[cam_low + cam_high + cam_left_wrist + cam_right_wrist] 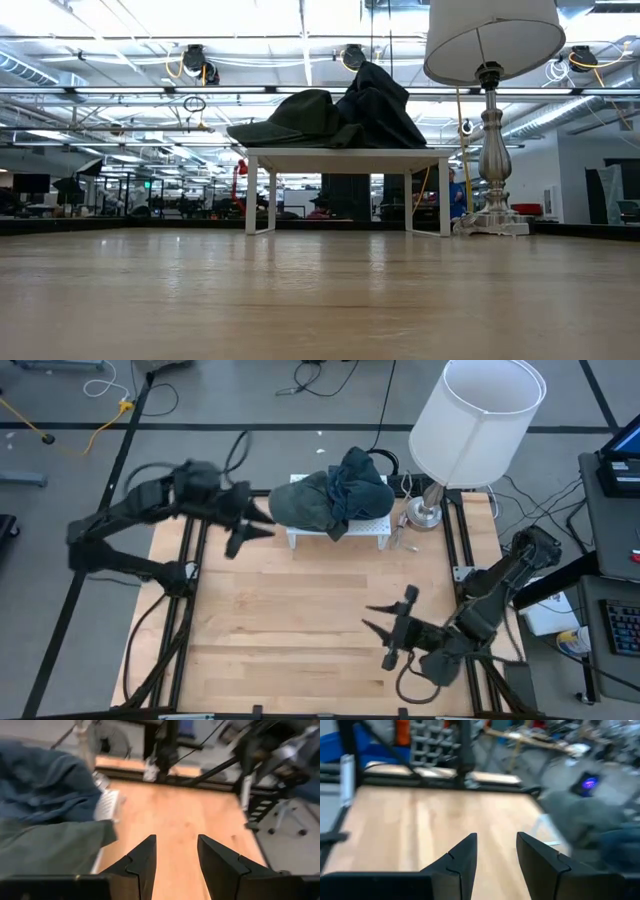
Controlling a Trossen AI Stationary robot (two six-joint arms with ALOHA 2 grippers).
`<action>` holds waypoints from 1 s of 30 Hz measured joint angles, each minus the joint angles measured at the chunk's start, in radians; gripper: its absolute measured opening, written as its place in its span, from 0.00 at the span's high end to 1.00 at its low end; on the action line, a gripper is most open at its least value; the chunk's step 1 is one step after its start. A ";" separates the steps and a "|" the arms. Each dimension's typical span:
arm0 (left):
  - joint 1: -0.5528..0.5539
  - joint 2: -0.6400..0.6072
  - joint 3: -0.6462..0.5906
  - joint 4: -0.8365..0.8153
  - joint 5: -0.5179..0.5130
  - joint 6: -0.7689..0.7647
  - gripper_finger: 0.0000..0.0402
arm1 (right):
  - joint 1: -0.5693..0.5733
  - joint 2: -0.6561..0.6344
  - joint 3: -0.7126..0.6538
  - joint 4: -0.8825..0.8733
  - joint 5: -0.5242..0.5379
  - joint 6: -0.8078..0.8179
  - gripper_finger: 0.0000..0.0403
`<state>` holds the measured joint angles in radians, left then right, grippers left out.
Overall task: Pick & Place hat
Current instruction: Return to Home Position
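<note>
A dark grey-green hat (302, 503) lies on a small white stand (372, 530) at the table's far side, with a dark blue cloth (357, 485) heaped against it on the right. In the low view the hat (290, 118) and cloth (380, 105) sit on the stand's top (345, 154). My left gripper (250, 525) is open just left of the hat, touching nothing; its wrist view shows the hat (45, 847) beside the open fingers (176, 845). My right gripper (378, 622) is open over the table's near right part, far from the hat.
A table lamp with a white shade (476, 422) stands on a silver base (424, 513) right of the stand. Cables and a small object (400, 535) lie near the base. Bare wooden tabletop (290, 620) spreads between the stand and the near edge.
</note>
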<state>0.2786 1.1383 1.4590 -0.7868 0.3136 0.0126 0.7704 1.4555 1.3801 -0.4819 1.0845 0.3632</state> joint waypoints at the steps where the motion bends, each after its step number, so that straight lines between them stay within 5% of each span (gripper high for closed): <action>1: -0.019 -0.046 -0.061 0.045 0.000 -0.009 0.63 | -0.007 0.000 -0.030 0.044 -0.040 -0.014 0.68; 8: -0.132 -0.323 -0.451 0.367 -0.033 -0.144 0.63 | -0.045 0.000 -0.244 0.390 -0.250 -0.149 0.68; 15: -0.219 -0.524 -0.704 0.572 -0.194 -0.307 0.63 | -0.046 0.000 -0.449 0.633 -0.246 -0.323 0.68; 21: -0.235 -0.597 -0.744 0.547 -0.201 -0.392 0.63 | -0.054 -0.001 -0.635 0.985 -0.330 -0.185 0.68; 25: -0.235 -0.625 -0.745 0.567 -0.197 -0.477 0.63 | -0.112 -0.048 -0.751 1.005 -0.492 -0.045 0.68; 30: -0.256 -0.639 -0.745 0.571 -0.011 -0.330 0.63 | -0.207 -0.191 -0.879 1.039 -0.619 -0.057 0.68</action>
<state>0.0231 0.4993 0.7143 -0.2158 0.3029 -0.3177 0.5639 1.2645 0.5010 0.5574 0.4650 0.3067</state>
